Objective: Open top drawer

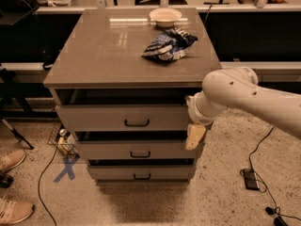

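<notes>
Fingers [195, 136]: one pale wedge seen side-on, apart or together, can't tell; gripper [192, 146] hangs at the cabinet's front right corner.

The top drawer [94, 118] sits right under the tabletop [117, 55]. Its front looks about shut, w/ the black handle [137, 123] at centre, well apart from the gripper. Gripper is off to the handle's right & lower, in front of the right end of the middle drawer [108, 150]. Pull not yet begun, imo. Risks from here:
- Coming across at this height, it could catch the middle drawer's handle [140, 154] and open the wrong one.
- The bulky wrist [202, 109] is close to the cabinet edge and may bump it on the swing in.
- A shallow grip on so small a bar could slip off mid-pull.
</notes>
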You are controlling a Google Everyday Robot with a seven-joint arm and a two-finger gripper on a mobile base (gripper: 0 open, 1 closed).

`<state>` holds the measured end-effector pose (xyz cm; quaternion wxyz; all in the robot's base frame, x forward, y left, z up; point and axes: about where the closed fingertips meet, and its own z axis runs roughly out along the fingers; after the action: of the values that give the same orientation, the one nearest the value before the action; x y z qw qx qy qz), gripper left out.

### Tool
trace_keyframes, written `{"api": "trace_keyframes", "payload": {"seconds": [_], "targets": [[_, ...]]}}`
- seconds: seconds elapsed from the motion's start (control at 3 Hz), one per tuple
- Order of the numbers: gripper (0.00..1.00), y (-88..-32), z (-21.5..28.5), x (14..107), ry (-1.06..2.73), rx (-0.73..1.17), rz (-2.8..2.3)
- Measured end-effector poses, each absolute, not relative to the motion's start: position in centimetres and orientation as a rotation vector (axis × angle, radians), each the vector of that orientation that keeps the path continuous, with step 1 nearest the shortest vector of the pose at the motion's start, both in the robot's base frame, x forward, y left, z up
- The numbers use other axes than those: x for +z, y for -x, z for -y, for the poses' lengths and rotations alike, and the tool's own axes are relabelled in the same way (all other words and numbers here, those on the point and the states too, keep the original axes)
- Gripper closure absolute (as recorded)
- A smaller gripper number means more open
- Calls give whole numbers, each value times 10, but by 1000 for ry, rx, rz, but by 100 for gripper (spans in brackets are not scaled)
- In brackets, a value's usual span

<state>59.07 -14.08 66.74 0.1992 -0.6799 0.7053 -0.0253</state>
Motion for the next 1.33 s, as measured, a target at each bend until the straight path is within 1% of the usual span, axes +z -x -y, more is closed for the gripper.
{"api": "trace_keyframes", "payload": {"seconds": [0.67,1.0,1.33], "targets": [[0,-622,117,653,1912,-59,-1944],[19,-626,110,649,1906,-44,-1936],[42,-617,105,654,1912,-35,-1913]]}}
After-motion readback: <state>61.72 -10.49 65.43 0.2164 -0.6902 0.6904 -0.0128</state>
